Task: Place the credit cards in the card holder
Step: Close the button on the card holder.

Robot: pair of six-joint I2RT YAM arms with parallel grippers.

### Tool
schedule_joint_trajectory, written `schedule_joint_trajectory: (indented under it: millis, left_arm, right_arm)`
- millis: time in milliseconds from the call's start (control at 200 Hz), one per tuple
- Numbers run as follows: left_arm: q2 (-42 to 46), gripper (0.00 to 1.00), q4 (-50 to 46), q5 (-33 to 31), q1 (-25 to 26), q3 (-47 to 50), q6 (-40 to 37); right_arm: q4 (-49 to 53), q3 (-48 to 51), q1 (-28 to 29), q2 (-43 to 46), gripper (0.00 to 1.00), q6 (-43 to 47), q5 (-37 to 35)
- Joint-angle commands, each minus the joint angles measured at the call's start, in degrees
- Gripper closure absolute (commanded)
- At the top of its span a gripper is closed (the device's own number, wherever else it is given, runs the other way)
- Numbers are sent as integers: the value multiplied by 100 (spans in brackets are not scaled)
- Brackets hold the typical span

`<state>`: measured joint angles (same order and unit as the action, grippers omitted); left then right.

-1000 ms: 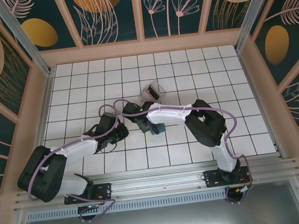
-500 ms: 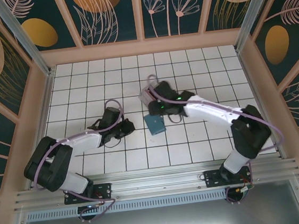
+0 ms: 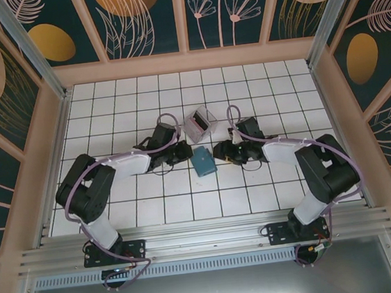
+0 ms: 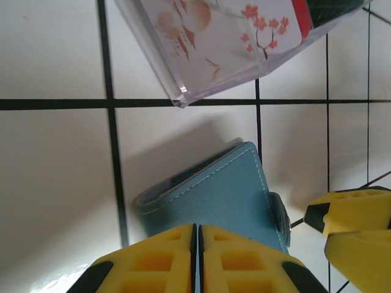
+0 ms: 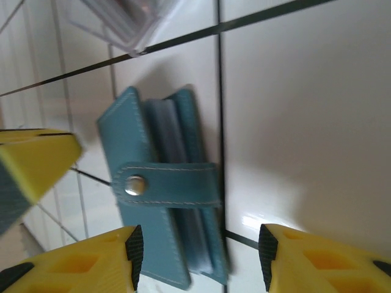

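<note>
"The left arm has swung in and the right has backed off, flanking the card holder point(image 3: 202, 162) mid-worktop point(image 3: 107, 100)."

"Snapped closed, though. Left jaws are pressed together, right jaws stand half apart, both empty. I'd guess unsnapping comes next. The credit cards point(image 4: 232, 24) sit in the clear box point(image 4: 177, 91) just beyond."

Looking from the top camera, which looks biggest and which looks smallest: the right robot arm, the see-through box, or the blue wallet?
1. The right arm: by far the largest.
2. The card holder: it looks the smallest, with the clear box in between.
</note>
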<state>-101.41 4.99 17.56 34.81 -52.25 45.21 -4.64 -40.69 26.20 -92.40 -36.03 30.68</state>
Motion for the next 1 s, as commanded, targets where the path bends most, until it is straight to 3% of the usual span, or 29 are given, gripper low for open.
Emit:
schedule_joint_trajectory:
  millis: [0, 485, 991]
  left_arm:
    - [-283, 86, -278, 63, 57, -279, -117]
    - [-589, 86, -306, 37, 261, -554, 14]
    - [-644, 86, -166, 24, 359, -428, 132]
  right_arm:
    - [-715, 137, -36, -264, 45, -206, 629]
    - [-1249, 118, -52, -901, 44, -433, 949]
    - [-773, -97, -139, -1000, 45, -61, 827]
